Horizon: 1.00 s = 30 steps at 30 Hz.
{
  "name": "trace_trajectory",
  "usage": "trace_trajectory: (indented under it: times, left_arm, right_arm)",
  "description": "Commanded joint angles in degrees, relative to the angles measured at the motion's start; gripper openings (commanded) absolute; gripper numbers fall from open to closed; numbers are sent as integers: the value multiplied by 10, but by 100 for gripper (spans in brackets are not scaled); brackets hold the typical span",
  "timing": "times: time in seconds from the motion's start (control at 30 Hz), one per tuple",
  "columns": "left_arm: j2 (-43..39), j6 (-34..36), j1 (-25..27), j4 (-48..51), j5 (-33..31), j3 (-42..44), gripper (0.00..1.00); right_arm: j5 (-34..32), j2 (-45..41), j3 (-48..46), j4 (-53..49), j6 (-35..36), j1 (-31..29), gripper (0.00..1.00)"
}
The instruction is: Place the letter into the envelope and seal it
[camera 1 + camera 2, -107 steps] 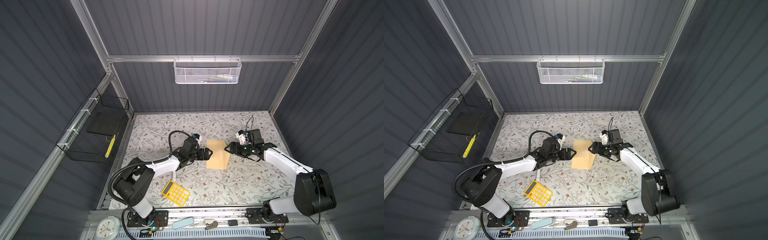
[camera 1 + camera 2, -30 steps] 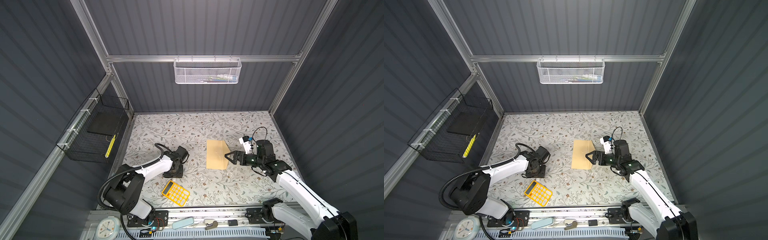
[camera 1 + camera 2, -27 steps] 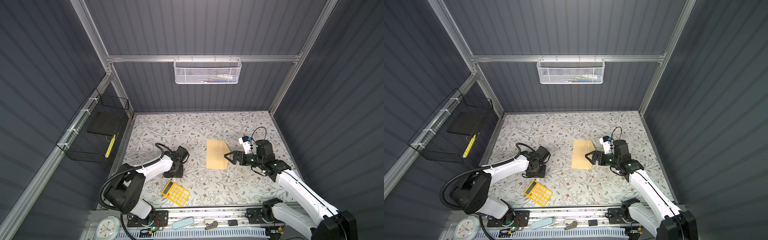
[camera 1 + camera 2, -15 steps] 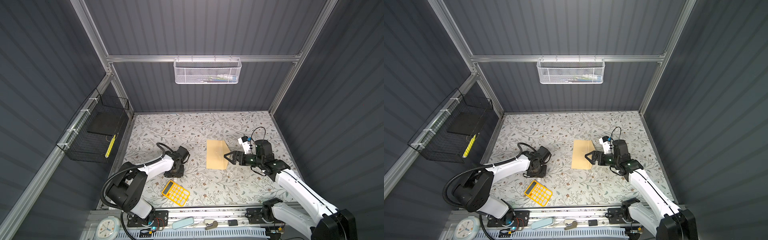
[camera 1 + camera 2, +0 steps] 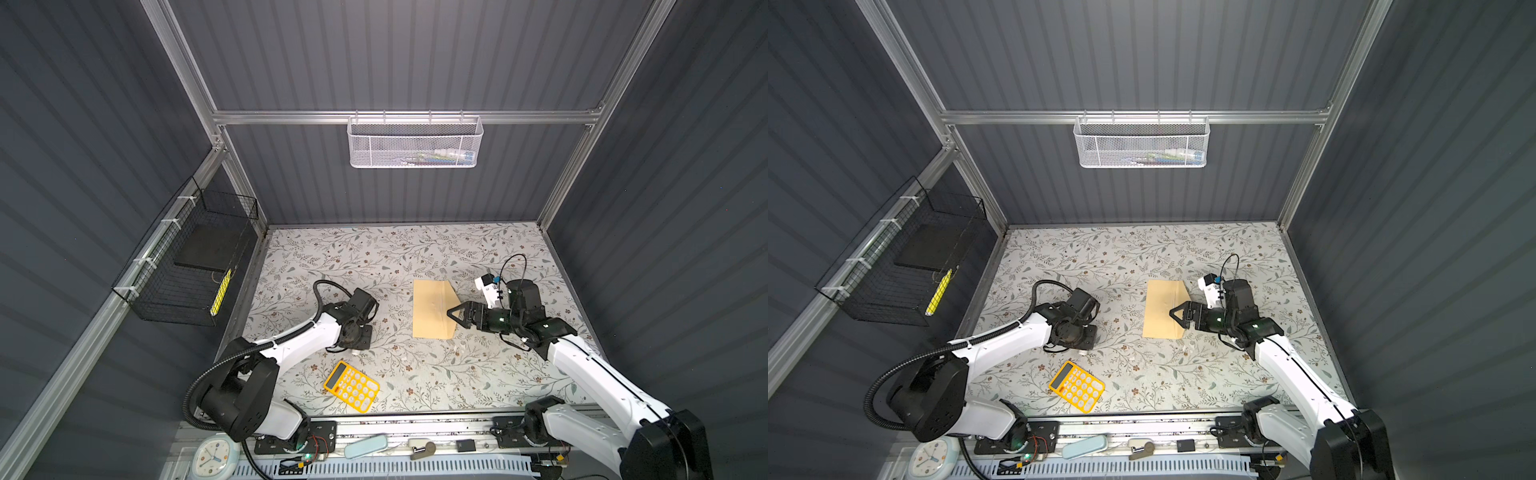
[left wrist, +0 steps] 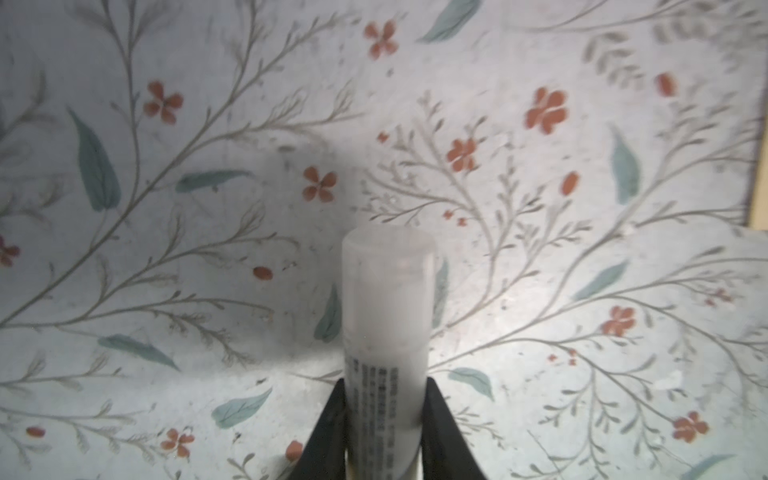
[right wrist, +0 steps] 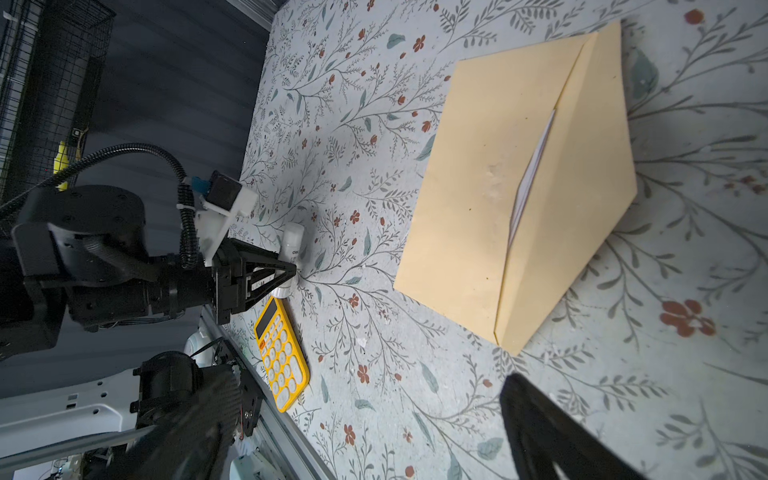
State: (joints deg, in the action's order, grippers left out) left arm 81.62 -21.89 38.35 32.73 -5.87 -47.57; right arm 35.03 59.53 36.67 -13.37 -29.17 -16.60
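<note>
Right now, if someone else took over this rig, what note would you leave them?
The left gripper is closed around the glue stick, low over the table. The right gripper is open and empty, by the envelope's flap side. The envelope lies flat mid-table. The letter is inside, with only a white edge showing at the mouth. The flap is open and unsealed. Left to do: glue the flap, fold it down and press it shut.

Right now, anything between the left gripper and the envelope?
Nothing: bare floral mat between the left gripper, shut on the glue stick, and the envelope, clear in the right wrist view. Yellow calculator sits off that line.
</note>
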Motion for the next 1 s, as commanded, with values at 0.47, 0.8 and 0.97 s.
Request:
trace_trajectory:
  times: [0.47, 0.8, 0.97]
  left_arm:
    - [-72, 120, 70, -147, 70, -7, 10]
    - [-73, 150, 91, -165, 113, -3, 9]
    - [-68, 152, 96, -166, 116, -5, 8]
  right_arm:
    - [100, 42, 10, 120, -116, -21, 95]
    - [89, 146, 55, 162, -135, -95, 79]
    - [85, 181, 82, 178, -144, -118, 71]
